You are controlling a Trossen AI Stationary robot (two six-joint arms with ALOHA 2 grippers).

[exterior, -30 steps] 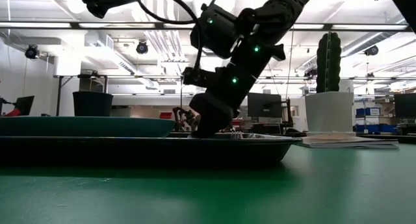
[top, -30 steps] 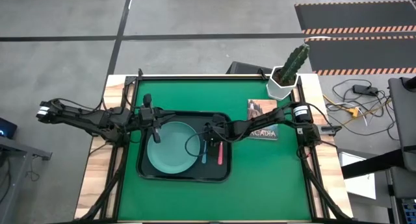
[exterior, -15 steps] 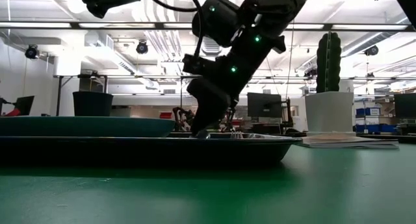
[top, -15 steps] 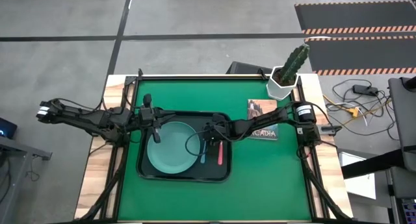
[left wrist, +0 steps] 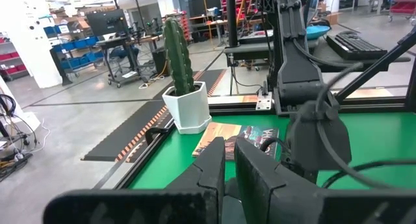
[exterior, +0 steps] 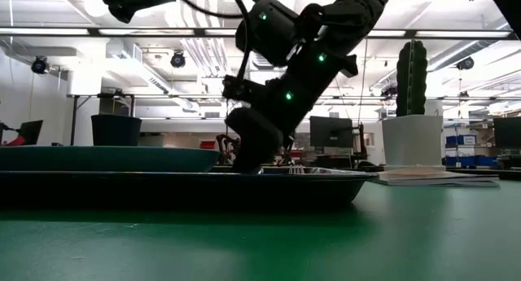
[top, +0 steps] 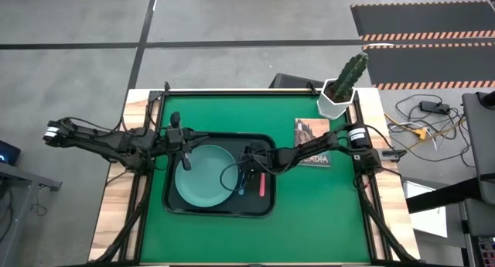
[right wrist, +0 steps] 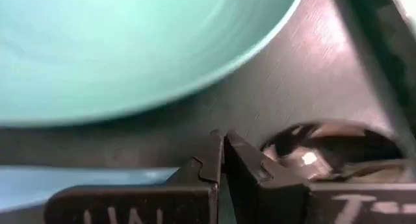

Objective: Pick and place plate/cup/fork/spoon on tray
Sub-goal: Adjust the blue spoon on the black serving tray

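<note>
The black tray lies on the green mat and holds the teal plate. On the tray, to the plate's right, lie the blue-handled spoon and the pink-handled fork. My right gripper is shut. It slants down to the tray floor between the plate's rim and the spoon's metal bowl. My left gripper is shut on nothing and hangs level above the plate's far left. A dark cup shows beyond the plate in the low view. My right gripper's shut fingertips reach down to the tray floor from the table's right side, right over the spoon where the blue handle meets the bowl. The gripper itself hides that spot, so I cannot tell whether they touch the spoon or the tray.
A cactus in a white pot stands at the far right corner. A book lies under my right arm. Bare green mat stretches to the right of the tray and in front of it.
My right gripper has tipped a little and edged along the tray toward the plate and the near edge. It has stayed shut and low over the spoon.
</note>
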